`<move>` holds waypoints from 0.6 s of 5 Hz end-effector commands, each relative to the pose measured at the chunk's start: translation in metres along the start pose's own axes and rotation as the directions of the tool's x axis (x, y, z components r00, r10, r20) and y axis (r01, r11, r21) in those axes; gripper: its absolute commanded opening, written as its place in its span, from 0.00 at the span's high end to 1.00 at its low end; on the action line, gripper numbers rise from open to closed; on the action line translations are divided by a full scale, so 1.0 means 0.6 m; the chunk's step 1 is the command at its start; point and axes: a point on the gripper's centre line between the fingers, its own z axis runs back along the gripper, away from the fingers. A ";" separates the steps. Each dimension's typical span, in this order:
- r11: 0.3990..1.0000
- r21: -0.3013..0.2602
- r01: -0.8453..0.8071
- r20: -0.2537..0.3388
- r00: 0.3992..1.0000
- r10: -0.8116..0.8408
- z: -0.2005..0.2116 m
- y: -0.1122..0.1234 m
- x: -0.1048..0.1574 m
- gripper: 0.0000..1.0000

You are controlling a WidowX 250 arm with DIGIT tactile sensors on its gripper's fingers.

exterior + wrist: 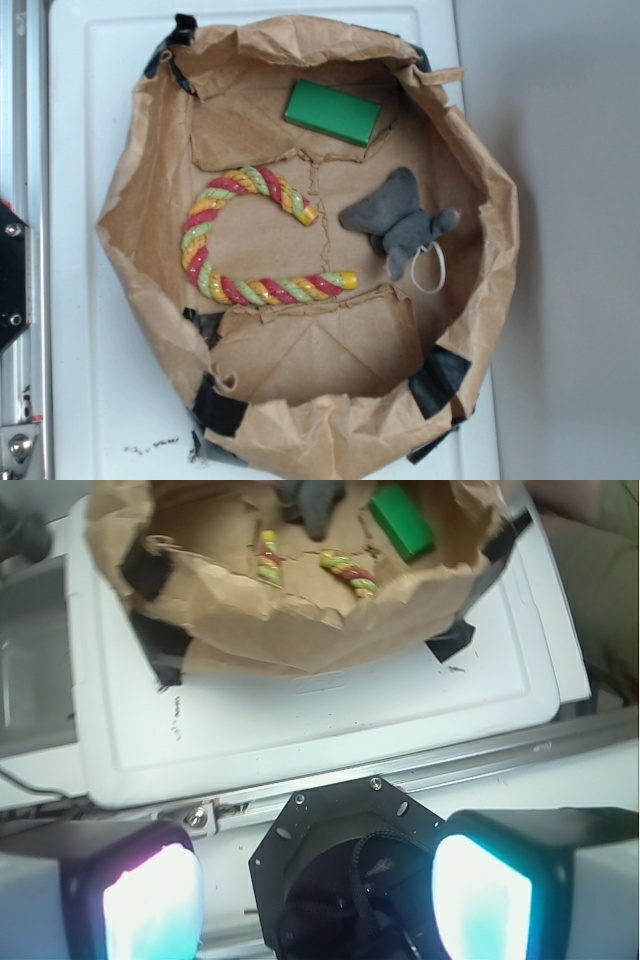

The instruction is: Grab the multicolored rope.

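Note:
The multicolored rope [240, 240], twisted from red, yellow-orange and pale green strands with yellow ends, lies bent in a C on the floor of a brown paper bag [140, 230]. In the wrist view only two short pieces of the rope [350, 572] show over the bag's near wall. My gripper [318, 900] is open, its two glowing pads far apart with nothing between them. It hangs well outside the bag, over the black robot base. The gripper is out of the exterior view.
A green block [333, 112] lies at the back of the bag. A grey plush toy [398, 220] with a white string loop lies right of the rope. The bag, patched with black tape, sits on a white tray [80, 380]. A metal rail [20, 120] runs along the left.

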 end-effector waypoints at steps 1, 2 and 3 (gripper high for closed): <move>1.000 -0.002 0.000 0.012 1.000 0.000 0.004 -0.004 0.003 0.00; 1.000 -0.002 0.000 0.012 1.000 0.000 0.004 -0.004 0.003 0.00; 0.998 -0.058 -0.021 0.060 0.998 0.024 -0.036 -0.048 0.046 0.00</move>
